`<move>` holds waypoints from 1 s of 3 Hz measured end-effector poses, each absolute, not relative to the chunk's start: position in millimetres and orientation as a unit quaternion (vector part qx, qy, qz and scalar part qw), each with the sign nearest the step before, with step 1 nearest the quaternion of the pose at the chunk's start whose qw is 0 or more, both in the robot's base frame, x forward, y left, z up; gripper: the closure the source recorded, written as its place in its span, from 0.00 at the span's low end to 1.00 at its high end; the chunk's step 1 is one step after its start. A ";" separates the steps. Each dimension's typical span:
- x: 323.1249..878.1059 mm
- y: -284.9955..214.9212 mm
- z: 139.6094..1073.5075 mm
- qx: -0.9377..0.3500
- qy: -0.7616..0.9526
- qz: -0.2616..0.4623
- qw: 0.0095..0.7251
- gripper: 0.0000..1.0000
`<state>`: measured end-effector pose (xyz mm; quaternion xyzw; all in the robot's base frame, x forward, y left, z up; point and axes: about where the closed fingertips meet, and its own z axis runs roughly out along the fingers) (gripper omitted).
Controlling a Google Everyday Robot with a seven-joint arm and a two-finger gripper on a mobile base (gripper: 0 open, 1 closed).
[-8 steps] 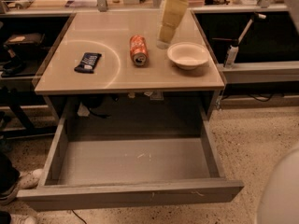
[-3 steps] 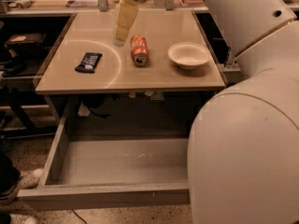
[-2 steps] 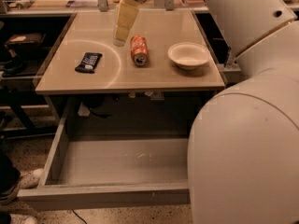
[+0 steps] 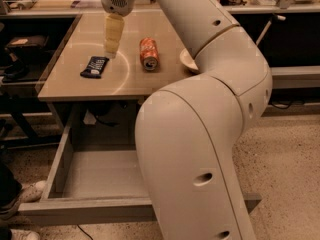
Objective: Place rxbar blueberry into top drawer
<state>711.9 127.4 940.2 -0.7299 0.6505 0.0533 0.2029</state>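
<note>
The rxbar blueberry [image 4: 95,67], a flat dark bar with white lettering, lies on the left part of the tan tabletop [image 4: 70,79]. My gripper [image 4: 112,49] hangs from the arm above the table, just right of and behind the bar, its pale fingers pointing down. The top drawer [image 4: 100,174] stands pulled out below the table, its grey bottom bare; my arm hides its right half.
An orange soda can [image 4: 148,53] lies on its side in the middle of the table. A white bowl [image 4: 186,60] sits right of it, partly hidden by my arm. A person's shoe [image 4: 20,196] is at the drawer's left. Cluttered benches stand behind.
My gripper has moved left across the table, from near the bowl to just beside the bar. My arm now covers more of the right side and the drawer.
</note>
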 end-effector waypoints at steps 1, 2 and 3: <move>714.5 141.5 931.5 -0.733 0.647 0.053 0.202 0.00; 719.9 172.3 912.2 -0.743 0.640 0.061 0.188 0.00; 728.3 193.0 893.3 -0.747 0.637 0.070 0.177 0.00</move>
